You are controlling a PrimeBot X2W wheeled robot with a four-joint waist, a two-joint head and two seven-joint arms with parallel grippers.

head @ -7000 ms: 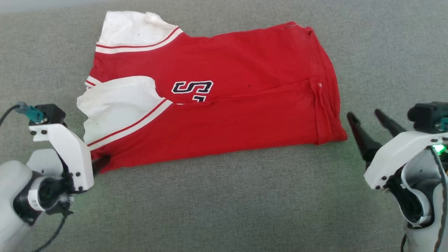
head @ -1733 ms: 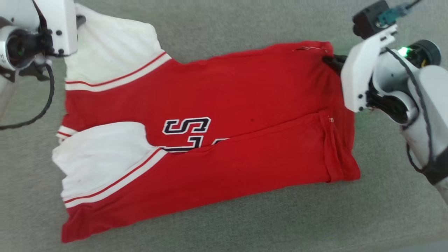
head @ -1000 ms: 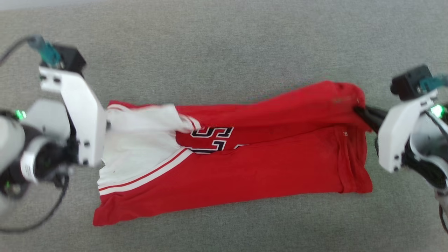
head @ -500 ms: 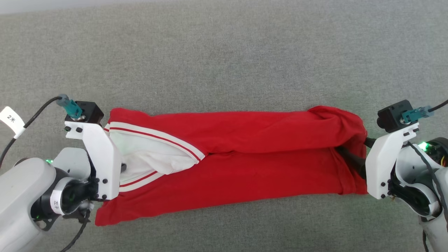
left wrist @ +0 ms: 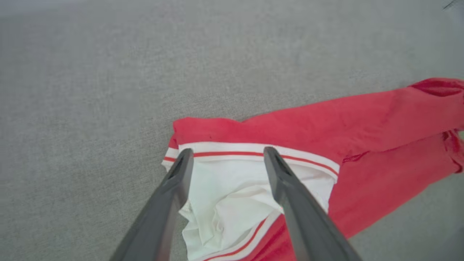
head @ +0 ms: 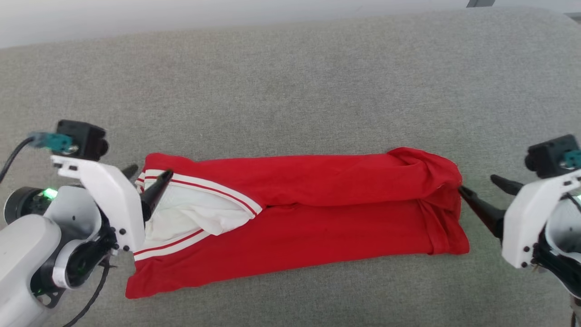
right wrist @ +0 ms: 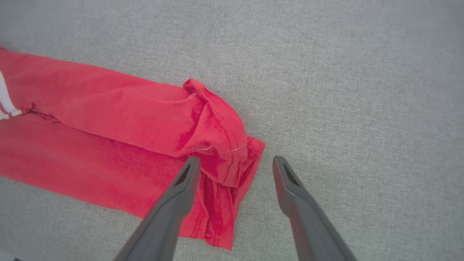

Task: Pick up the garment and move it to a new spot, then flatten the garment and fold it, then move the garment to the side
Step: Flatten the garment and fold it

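Observation:
The garment, a red T-shirt, lies folded into a long narrow strip across the grey surface. Its white sleeve with striped bands shows at the left end. My left gripper hovers open over that sleeve end with nothing between its fingers. In the left wrist view the left gripper has its fingertips over the striped band of the garment. My right gripper stands open just off the bunched right end. In the right wrist view the right gripper has one finger over the hem of the garment and the other over bare surface.
The grey fabric surface stretches wide behind and in front of the garment. Its far edge meets a pale strip at the top of the head view. A dark object pokes in at the top right.
The left gripper opened wider and rose from the garment's end; the right, already open, backed off slightly. The far half now lies folded over the near half. The head view has shifted.

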